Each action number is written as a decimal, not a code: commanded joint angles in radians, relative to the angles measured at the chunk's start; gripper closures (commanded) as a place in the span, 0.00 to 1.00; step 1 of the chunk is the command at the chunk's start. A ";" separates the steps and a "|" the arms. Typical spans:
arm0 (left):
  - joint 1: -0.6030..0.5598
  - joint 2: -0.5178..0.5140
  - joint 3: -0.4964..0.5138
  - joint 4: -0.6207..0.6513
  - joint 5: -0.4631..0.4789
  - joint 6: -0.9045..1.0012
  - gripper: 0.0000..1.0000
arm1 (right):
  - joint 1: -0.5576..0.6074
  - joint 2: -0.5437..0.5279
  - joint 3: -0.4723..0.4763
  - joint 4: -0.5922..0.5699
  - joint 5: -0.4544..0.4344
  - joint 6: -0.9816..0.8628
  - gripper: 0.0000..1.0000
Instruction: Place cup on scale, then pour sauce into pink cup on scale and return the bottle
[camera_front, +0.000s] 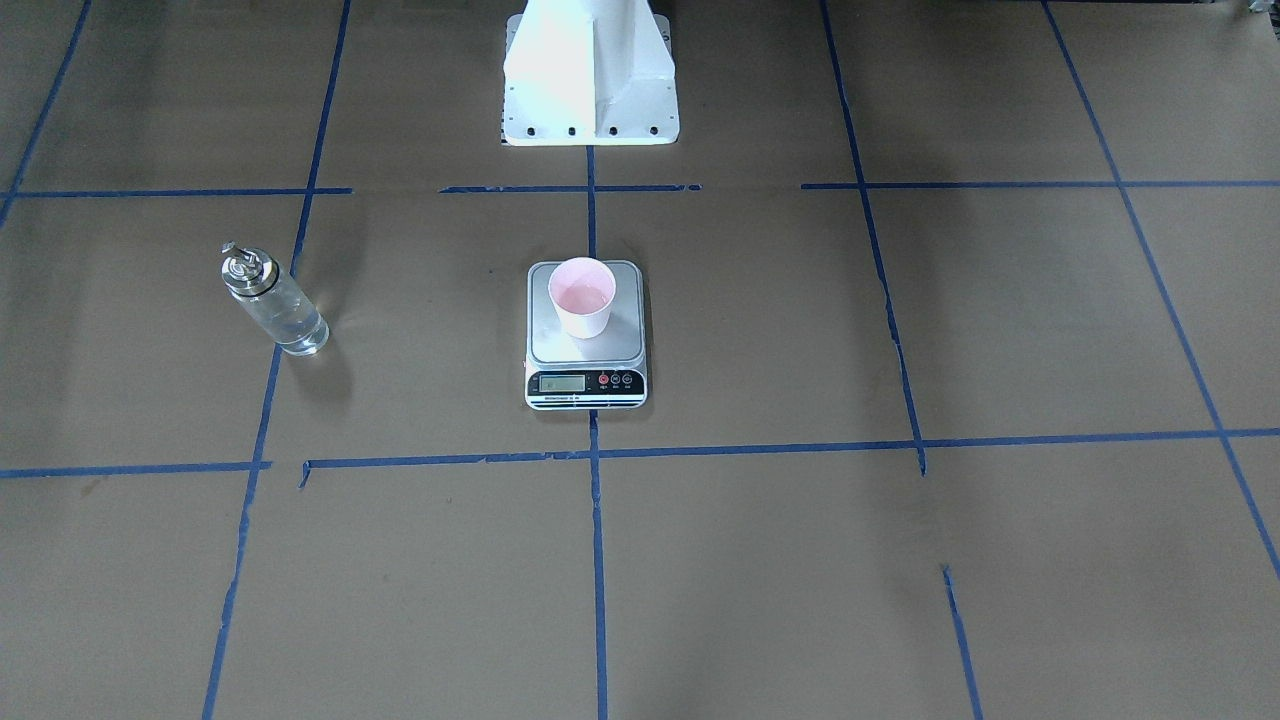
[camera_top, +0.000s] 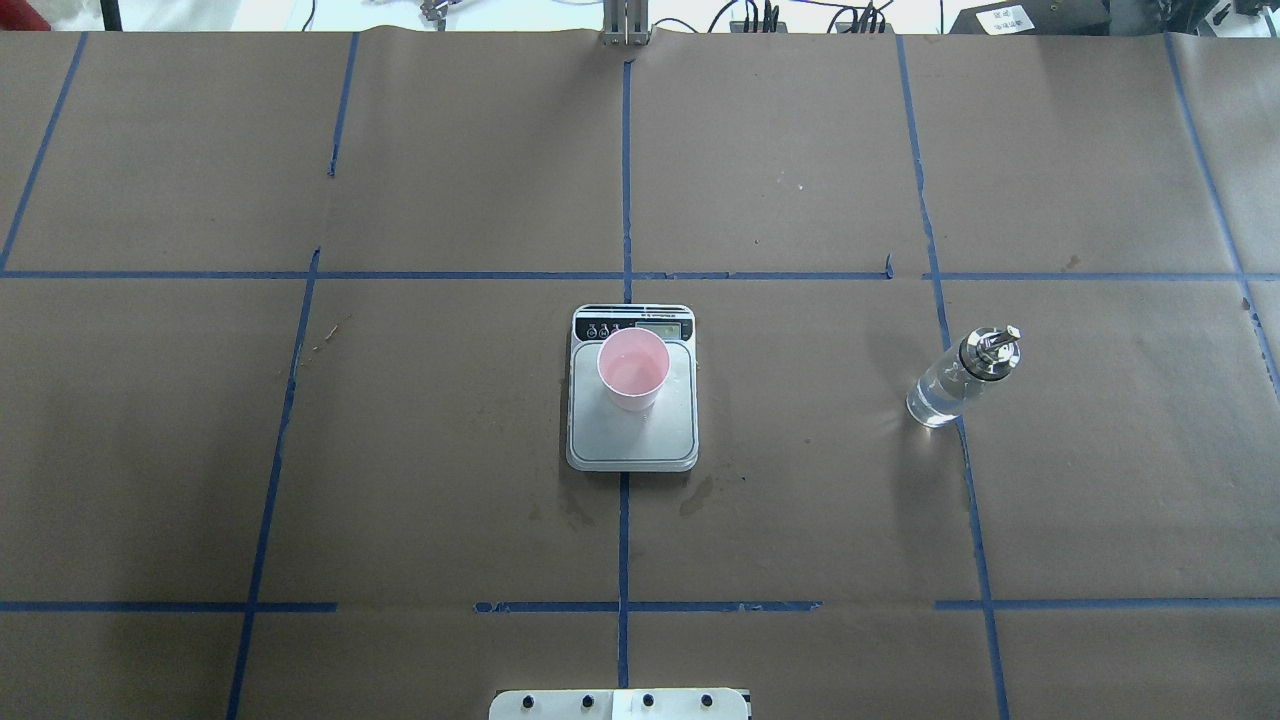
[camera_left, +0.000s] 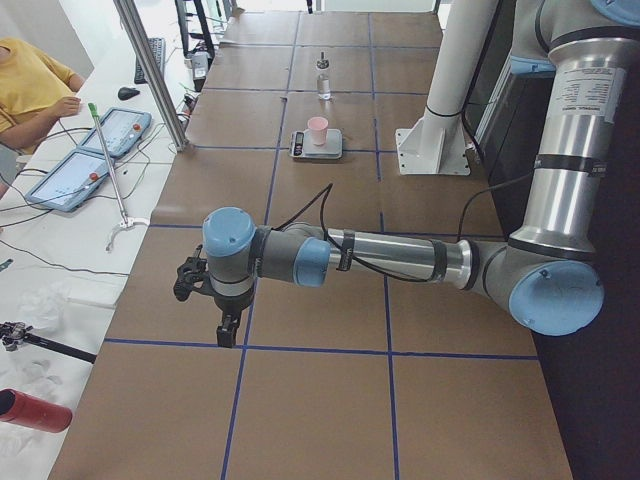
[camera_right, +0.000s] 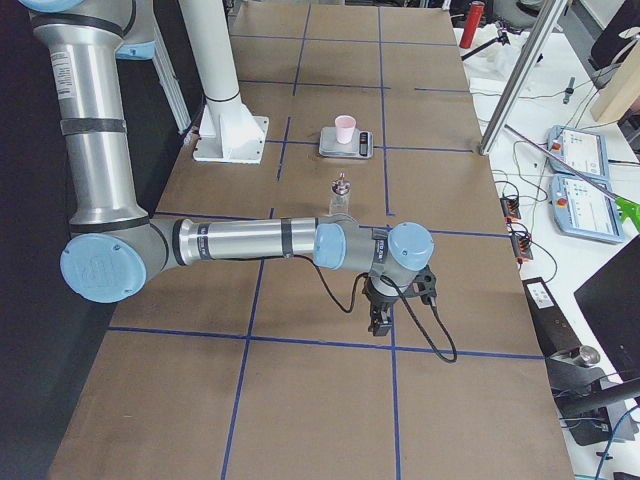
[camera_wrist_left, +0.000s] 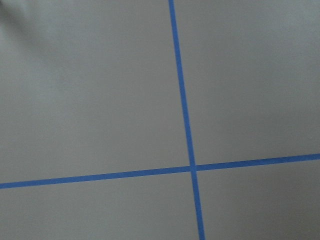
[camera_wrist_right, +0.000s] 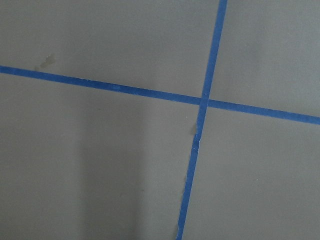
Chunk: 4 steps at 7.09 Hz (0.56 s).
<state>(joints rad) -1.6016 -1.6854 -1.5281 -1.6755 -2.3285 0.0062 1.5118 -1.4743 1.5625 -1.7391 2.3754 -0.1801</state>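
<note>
The pale pink cup (camera_front: 583, 297) (camera_top: 632, 368) stands upright on the silver plate of the scale (camera_front: 600, 352) (camera_top: 630, 440) at the table's middle. The clear glass bottle (camera_front: 275, 300) (camera_top: 955, 380) with its silver spout stands alone on the robot's right side, with clear sauce (camera_top: 932, 402) in its lower part. Neither gripper holds or touches it. My left gripper (camera_left: 228, 330) and right gripper (camera_right: 380, 325) hang over the table's two sides. They show only in the side views, so I cannot tell if they are open or shut. Both wrist views show only brown paper and blue tape.
The white robot base (camera_front: 590, 80) stands behind the scale. Blue tape lines (camera_top: 625, 275) grid the brown paper. A person (camera_left: 30, 85) sits at a side bench with tablets (camera_left: 95, 150) beyond a metal post (camera_left: 150, 70). Damp stains (camera_top: 695, 495) lie near the scale.
</note>
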 joint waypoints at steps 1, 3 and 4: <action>0.002 0.006 0.037 -0.071 -0.143 0.000 0.00 | 0.004 -0.023 0.001 0.117 -0.002 -0.001 0.00; 0.003 0.033 0.061 -0.084 -0.112 0.001 0.00 | 0.024 -0.008 -0.009 0.141 -0.004 0.004 0.00; 0.003 0.033 0.059 -0.087 -0.111 -0.008 0.00 | 0.024 -0.018 0.022 0.144 -0.005 0.005 0.00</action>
<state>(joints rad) -1.5987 -1.6573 -1.4751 -1.7535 -2.4460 0.0057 1.5292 -1.4888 1.5589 -1.6088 2.3711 -0.1776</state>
